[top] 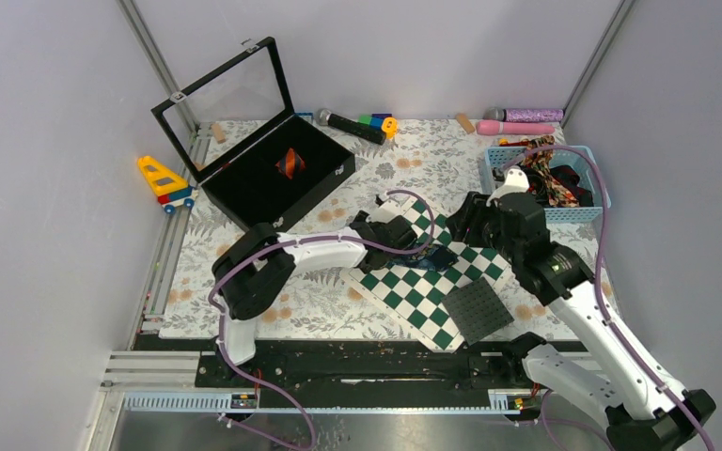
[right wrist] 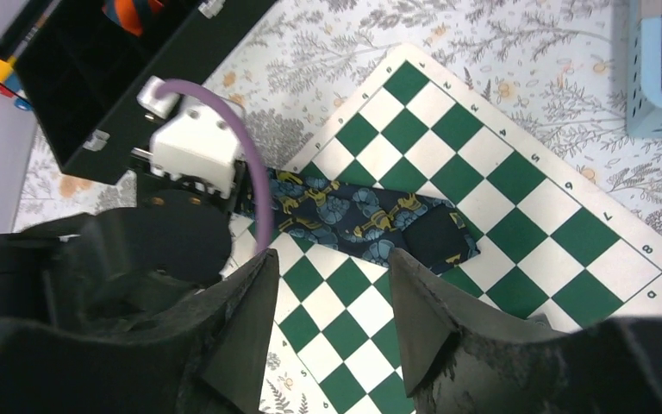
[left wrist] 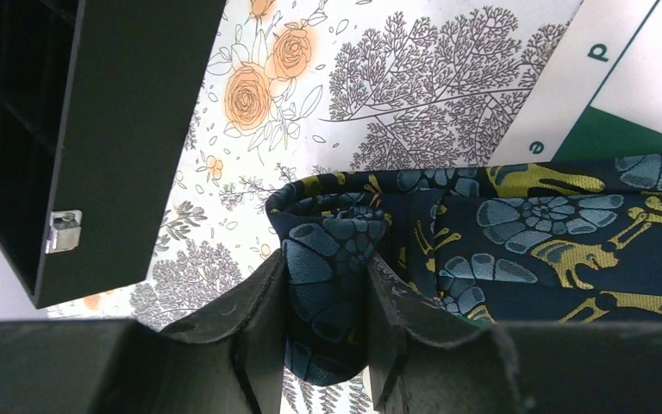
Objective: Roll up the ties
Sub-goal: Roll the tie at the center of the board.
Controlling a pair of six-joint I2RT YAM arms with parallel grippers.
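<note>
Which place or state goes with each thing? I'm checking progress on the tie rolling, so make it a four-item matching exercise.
1 navy tie
2 striped tie
3 blue basket
4 right gripper

A open, over the chequered board
B in the black box
C far right, holding loose ties
D pinched by the left gripper

Pairs: 1-D, 2-B, 3-C, 4-A

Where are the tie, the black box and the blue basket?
tie (right wrist: 371, 211): right wrist view, patterned middle.
box (top: 306, 190): top view, its front wall.
basket (top: 578, 212): top view, its near wall.
</note>
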